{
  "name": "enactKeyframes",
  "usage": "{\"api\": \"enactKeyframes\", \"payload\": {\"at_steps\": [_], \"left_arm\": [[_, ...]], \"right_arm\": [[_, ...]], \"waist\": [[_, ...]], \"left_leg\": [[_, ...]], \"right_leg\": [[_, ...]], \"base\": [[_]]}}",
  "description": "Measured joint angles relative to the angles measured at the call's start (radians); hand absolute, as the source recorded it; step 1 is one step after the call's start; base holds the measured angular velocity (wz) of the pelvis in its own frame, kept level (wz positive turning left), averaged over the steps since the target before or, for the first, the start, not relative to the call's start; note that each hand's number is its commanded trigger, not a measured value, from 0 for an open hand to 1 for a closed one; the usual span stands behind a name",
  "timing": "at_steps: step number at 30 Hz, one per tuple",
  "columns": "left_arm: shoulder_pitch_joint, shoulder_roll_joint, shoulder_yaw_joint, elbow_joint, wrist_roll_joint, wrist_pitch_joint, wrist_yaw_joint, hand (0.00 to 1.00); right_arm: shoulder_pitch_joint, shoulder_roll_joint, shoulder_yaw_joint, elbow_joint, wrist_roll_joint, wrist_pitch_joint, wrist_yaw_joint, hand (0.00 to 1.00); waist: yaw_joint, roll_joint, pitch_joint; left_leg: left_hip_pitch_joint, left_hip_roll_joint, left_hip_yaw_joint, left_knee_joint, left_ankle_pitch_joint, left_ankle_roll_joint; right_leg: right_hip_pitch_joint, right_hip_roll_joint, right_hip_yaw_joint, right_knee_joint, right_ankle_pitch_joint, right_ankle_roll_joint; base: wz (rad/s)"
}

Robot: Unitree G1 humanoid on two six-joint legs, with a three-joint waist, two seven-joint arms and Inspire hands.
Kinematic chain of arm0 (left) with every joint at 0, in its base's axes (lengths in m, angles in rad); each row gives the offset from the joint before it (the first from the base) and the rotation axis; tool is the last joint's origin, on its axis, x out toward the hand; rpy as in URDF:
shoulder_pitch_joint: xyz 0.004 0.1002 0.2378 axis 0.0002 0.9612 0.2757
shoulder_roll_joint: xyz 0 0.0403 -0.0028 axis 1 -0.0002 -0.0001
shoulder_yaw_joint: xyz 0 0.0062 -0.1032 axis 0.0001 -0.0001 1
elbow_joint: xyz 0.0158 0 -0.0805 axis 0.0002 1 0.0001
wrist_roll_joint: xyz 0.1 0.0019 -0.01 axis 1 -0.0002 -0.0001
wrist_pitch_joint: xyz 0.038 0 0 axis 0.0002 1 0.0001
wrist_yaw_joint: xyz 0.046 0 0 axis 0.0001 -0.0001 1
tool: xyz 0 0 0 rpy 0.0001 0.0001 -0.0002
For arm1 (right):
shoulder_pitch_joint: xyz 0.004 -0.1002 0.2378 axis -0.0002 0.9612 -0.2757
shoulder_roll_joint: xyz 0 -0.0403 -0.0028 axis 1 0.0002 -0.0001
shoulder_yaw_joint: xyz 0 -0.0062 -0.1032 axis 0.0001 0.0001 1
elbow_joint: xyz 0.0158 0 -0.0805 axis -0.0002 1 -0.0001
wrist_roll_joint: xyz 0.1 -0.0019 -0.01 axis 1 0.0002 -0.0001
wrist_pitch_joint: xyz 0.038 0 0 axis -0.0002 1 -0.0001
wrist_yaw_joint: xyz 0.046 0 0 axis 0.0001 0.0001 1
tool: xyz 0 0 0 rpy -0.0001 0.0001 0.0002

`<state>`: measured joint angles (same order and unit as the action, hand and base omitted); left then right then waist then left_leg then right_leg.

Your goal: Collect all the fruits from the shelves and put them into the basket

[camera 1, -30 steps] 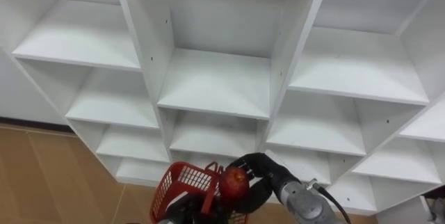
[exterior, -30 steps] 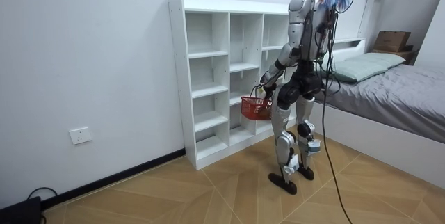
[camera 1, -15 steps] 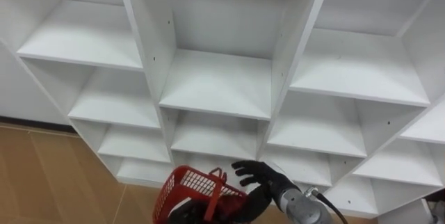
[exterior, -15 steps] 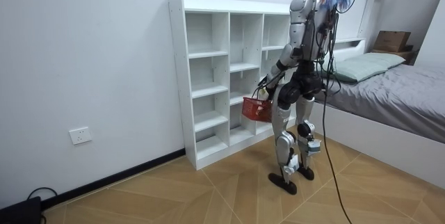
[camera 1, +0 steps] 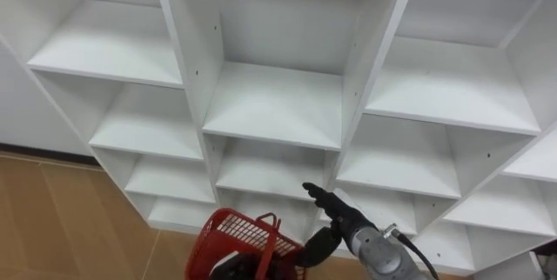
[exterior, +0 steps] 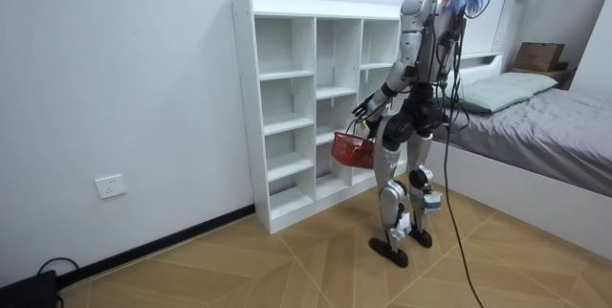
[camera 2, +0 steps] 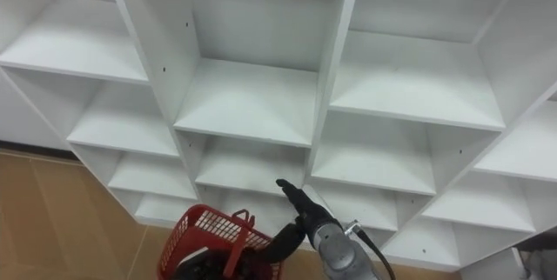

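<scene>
- The robot stands upright, knees slightly bent, facing the white closet (exterior: 287, 74), with a bed (exterior: 564, 145) close behind it on the room view's right.
- The closet is a grid of open compartments, four columns wide, set against a plain white wall (exterior: 124, 78). Seen from the robot's head, its flat white shelf boards (camera 1: 274, 102) fan out above and to both sides.
- The right hand (camera 1: 339, 221) is raised in front of the lower middle compartments with its fingers (camera 1: 315, 195) stretched out straight toward the shelves and the thumb dropped below. It grasps nothing and touches no board.
- A red mesh basket (camera 1: 233, 228) hangs just below and to the left of that hand, its handle (camera 1: 268, 245) standing up. In the room view it sits at thigh height between the robot and the closet.
- The left hand (camera 1: 233, 268) appears as a dark shape at the bottom edge, over the basket; how it holds cannot be told.
- Whether any fruit lies in the basket cannot be told, as its inside is hidden at these angles.
- The floor (exterior: 287, 260) is light wood laid in a herringbone pattern, edged by a dark skirting board (exterior: 172, 241).
- A wall socket (exterior: 113, 187) sits low on the wall, well to the left of the closet.
- The bed carries a grey cover and a pale pillow (exterior: 507, 88), with a cardboard box (exterior: 540, 56) behind it.
</scene>
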<state>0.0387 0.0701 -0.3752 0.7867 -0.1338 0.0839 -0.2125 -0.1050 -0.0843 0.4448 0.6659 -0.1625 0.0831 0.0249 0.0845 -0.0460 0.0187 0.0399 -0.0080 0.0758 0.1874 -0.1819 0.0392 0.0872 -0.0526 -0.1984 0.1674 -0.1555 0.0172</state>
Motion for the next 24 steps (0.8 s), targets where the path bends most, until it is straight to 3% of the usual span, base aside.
{"api": "enactKeyframes", "payload": {"at_steps": [24], "left_arm": [[0.000,-0.001,0.001,0.000,0.012,0.000,0.003,1.00]], "right_arm": [[0.000,-0.006,-0.011,-0.003,0.007,-0.019,-0.001,0.00]], "waist": [[-0.006,0.008,-0.0036]], "left_leg": [[-0.011,-0.004,-0.019,0.011,0.000,0.001]], "right_leg": [[0.002,-0.001,-0.008,0.000,0.000,0.000]], "base": [[0.02]]}}
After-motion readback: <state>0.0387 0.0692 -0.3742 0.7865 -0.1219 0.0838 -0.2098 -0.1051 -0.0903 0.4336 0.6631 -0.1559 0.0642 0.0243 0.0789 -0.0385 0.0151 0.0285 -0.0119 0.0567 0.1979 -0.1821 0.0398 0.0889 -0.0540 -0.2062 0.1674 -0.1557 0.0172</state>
